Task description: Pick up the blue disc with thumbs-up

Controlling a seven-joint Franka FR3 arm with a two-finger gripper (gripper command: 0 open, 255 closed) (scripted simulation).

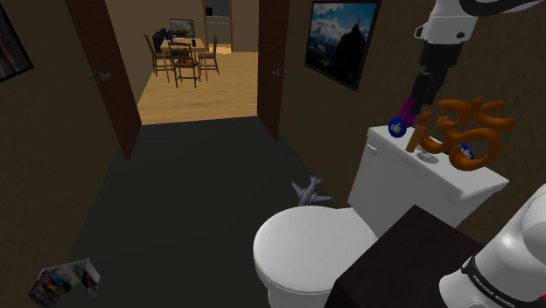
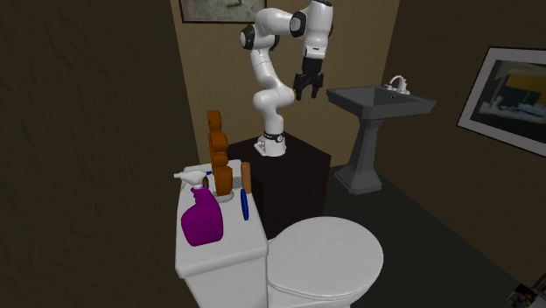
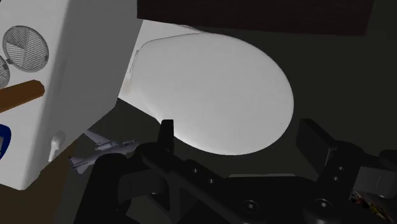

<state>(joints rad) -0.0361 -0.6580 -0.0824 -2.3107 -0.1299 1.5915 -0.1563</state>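
The blue disc with a thumbs-up [image 1: 398, 128] stands on edge on the white toilet tank lid [image 1: 385, 144], next to an orange Om-shaped ornament [image 1: 461, 131]. In the second exterior view the blue disc [image 2: 244, 206] shows edge-on beside a purple spray bottle [image 2: 201, 219]. My gripper [image 2: 304, 92] hangs open, high above the toilet and well clear of the tank. In the shoulder view the gripper [image 1: 423, 98] is above the disc. In the wrist view the gripper [image 3: 238, 133] looks down on the toilet lid [image 3: 216, 95], with a sliver of the blue disc [image 3: 3, 141] at the tank's edge.
A brown stick [image 3: 19, 95] and a silver round piece [image 3: 25, 46] also lie on the tank. A toy plane [image 1: 311, 191] and a magazine [image 1: 63, 282] are on the dark floor. A grey pedestal sink [image 2: 376, 105] stands past the dark stand [image 2: 293, 171].
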